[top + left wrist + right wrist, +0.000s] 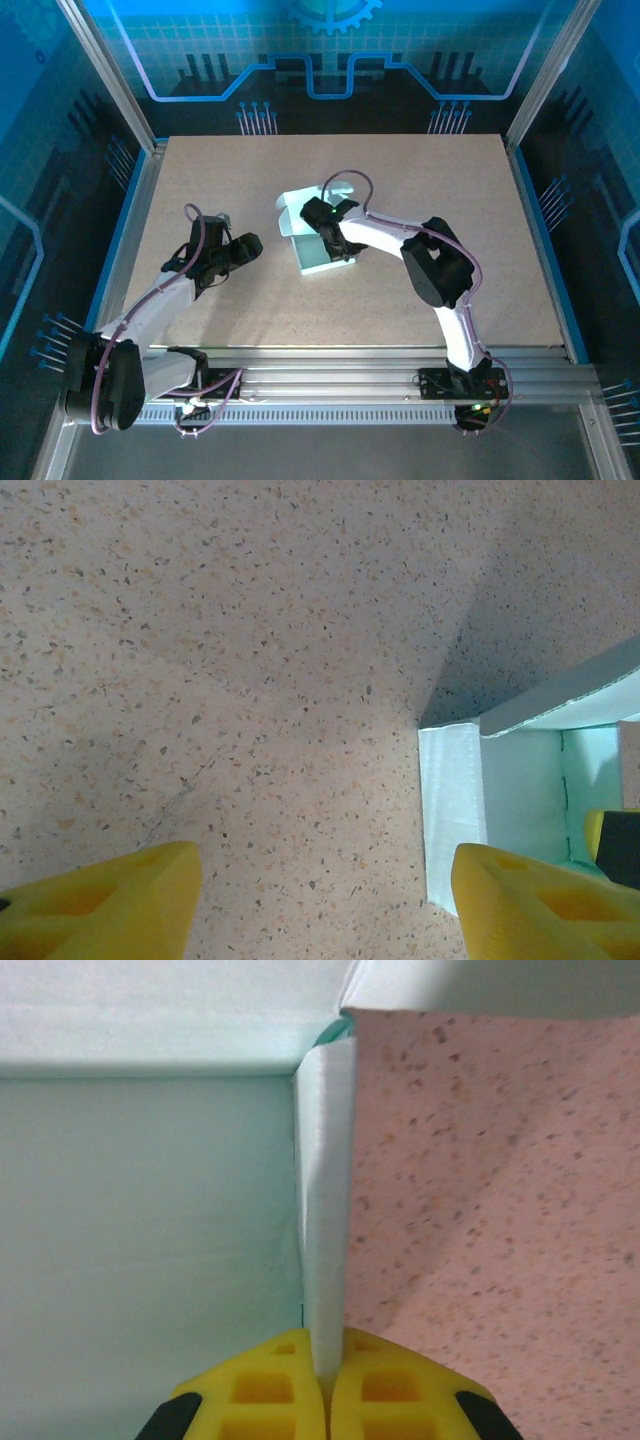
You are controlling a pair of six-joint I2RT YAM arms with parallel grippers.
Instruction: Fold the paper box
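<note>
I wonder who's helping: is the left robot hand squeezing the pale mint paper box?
No, the left gripper is open, its yellow fingers spread wide beside the pale mint paper box.

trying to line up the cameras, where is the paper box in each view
top external: the paper box lies near the middle of the table.
left wrist: the box sits at the right edge, lower half.
right wrist: the box covers the left and top, one upright wall pinched by the right gripper.
shared landmark: the speckled tabletop beside the box.
</note>
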